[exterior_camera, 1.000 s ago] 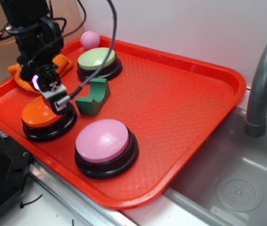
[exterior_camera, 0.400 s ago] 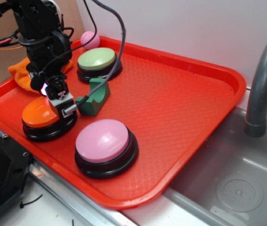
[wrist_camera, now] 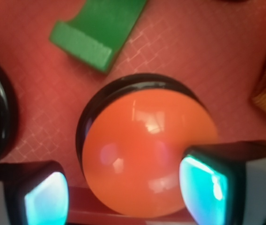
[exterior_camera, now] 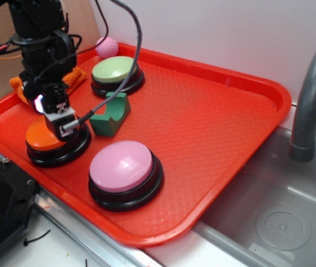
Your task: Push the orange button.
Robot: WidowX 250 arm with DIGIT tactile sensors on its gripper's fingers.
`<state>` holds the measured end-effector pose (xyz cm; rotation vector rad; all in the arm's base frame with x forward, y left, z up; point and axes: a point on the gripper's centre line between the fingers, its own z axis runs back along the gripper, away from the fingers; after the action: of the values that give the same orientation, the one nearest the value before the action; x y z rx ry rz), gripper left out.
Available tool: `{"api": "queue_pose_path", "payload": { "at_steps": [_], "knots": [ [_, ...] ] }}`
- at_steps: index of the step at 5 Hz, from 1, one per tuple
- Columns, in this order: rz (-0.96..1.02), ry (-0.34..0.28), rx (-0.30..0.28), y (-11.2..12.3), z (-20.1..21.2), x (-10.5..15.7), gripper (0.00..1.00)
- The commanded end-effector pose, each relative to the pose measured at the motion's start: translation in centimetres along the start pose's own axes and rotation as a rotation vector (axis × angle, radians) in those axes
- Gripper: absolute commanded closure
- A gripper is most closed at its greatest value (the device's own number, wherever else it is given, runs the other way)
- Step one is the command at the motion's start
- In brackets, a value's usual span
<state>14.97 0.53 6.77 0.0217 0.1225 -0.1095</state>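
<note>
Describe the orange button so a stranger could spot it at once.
Find the red tray beside the sink. On its near left corner, under the gripper, sits the orange button. It is the only orange dome; the others are pink and green.

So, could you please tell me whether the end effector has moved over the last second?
Yes. Against the fixed green block, the end effector has shifted left, away from it, and now sits over the orange button.

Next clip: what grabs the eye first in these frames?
The black arm's gripper hovers just above the orange button at the red tray's near-left corner; up close, its fingers straddle the glossy dome. Beside it, the bigger pink button dominates the tray's front edge.
</note>
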Motion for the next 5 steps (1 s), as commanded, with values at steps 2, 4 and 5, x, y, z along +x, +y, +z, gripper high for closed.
{"api": "queue_pose_path", "payload": {
  "at_steps": [2, 4, 5],
  "knots": [
    [0.048, -0.08, 0.027, 0.6, 3.4, 0.1, 0.0],
    [0.058, -0.079, 0.031, 0.4, 4.8, 0.0, 0.0],
    [0.062, -0.083, 0.04, 0.2, 5.4, -0.1, 0.0]
  ]
}}
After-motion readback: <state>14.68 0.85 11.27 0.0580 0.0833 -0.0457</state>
